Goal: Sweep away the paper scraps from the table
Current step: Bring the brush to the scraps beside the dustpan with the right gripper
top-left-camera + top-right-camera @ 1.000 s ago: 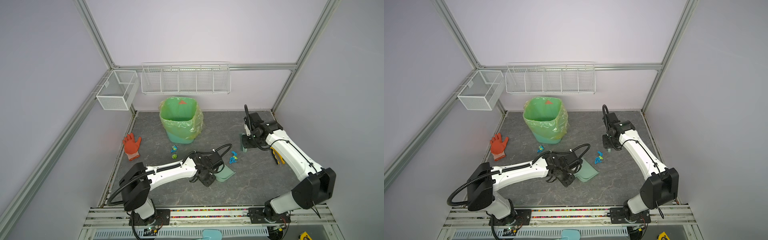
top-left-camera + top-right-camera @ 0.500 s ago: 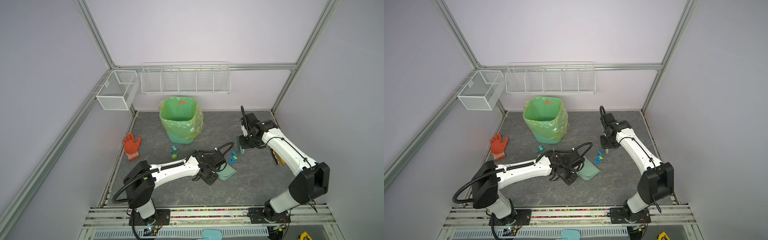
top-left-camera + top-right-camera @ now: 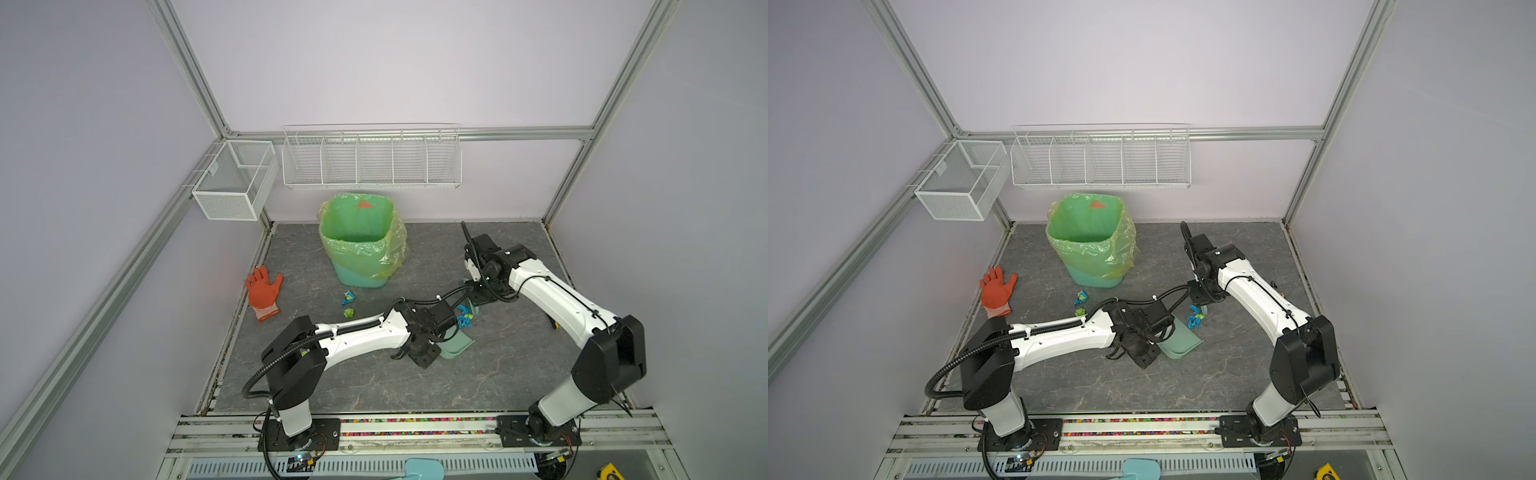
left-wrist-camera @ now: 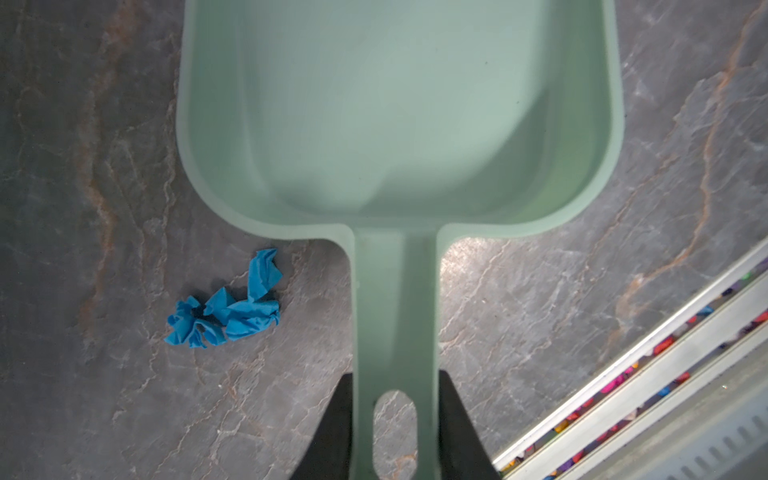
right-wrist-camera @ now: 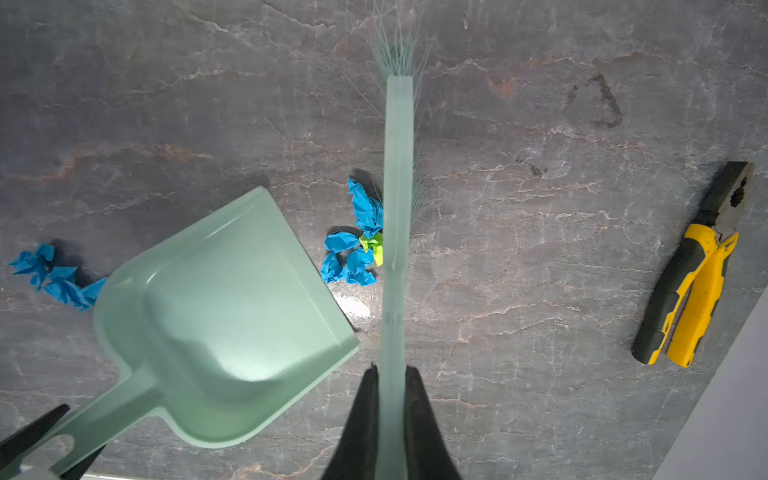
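Note:
My left gripper (image 4: 395, 386) (image 3: 441, 337) is shut on the handle of a mint green dustpan (image 4: 399, 116) (image 3: 457, 347) that lies low over the table (image 3: 374, 382). My right gripper (image 5: 392, 374) (image 3: 478, 297) is shut on a mint brush (image 5: 397, 166). A cluster of blue and lime paper scraps (image 5: 357, 245) (image 3: 465, 320) (image 3: 1196, 320) lies between the brush and the dustpan's open lip, touching the brush. More blue scraps (image 4: 226, 311) (image 5: 54, 276) lie behind the pan beside its handle. Two further wads (image 3: 348, 296) (image 3: 349, 312) lie near the bin.
A bin with a green bag (image 3: 359, 241) stands at the back. An orange-red glove (image 3: 264, 293) lies at the left edge and yellow pliers (image 5: 694, 282) at the right edge. Wire baskets (image 3: 370, 158) hang on the back wall. The front rail (image 4: 665, 374) runs close to the dustpan.
The right arm has carried the brush leftward up against the blue and lime scraps. The left arm has nudged the dustpan slightly toward them.

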Controlling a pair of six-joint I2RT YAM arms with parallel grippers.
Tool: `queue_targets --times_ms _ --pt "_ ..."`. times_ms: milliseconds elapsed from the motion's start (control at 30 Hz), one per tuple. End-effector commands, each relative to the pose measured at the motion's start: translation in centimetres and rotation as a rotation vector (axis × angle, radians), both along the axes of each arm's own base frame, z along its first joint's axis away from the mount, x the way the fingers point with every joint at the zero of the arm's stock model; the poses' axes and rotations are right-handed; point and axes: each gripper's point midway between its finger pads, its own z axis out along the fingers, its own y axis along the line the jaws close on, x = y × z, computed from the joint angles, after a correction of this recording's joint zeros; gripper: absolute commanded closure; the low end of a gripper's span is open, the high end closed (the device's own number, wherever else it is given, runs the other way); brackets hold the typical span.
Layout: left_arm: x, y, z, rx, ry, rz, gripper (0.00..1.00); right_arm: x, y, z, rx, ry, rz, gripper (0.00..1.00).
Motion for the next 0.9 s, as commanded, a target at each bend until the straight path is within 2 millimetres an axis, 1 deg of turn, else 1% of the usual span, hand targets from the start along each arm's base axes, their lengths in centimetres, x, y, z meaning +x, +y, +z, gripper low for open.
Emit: queue_targets --times_ms 0,100,267,367,533,667,800,867 --pt "0.7 -0.3 0.2 0.009 -0.011 0.009 1.0 -1.2 0.3 -1.3 -0.043 0.041 0.06 0.93" --pt "1.0 -0.2 0.0 0.015 -0.008 0.017 1.0 -2.2 0.9 -1.7 -0.025 0.057 0.077 0.93" --pt "1.6 -0.1 -0.4 0.017 -0.001 0.025 1.0 -4.1 2.3 -1.5 0.057 0.07 0.09 0.93" --pt "1.9 -0.1 -0.6 0.021 -0.002 0.026 1.0 -5.4 3.4 -0.9 0.137 0.066 0.095 0.93" --pt "2.1 -0.2 -0.7 0.015 -0.004 0.03 1.0 -6.9 5.0 0.9 0.291 0.035 0.089 0.93" --pt "2.2 -0.2 -0.7 0.011 -0.005 0.032 1.0 -7.1 4.3 2.2 0.315 -0.023 0.045 0.93" --pt "2.0 -0.2 -0.8 -0.004 -0.003 0.04 1.0 -6.7 2.0 2.5 0.251 -0.056 -0.066 0.93" --pt "2.0 -0.1 -0.8 -0.013 -0.006 0.048 1.0 -6.6 1.4 2.5 0.242 -0.061 -0.097 0.93"
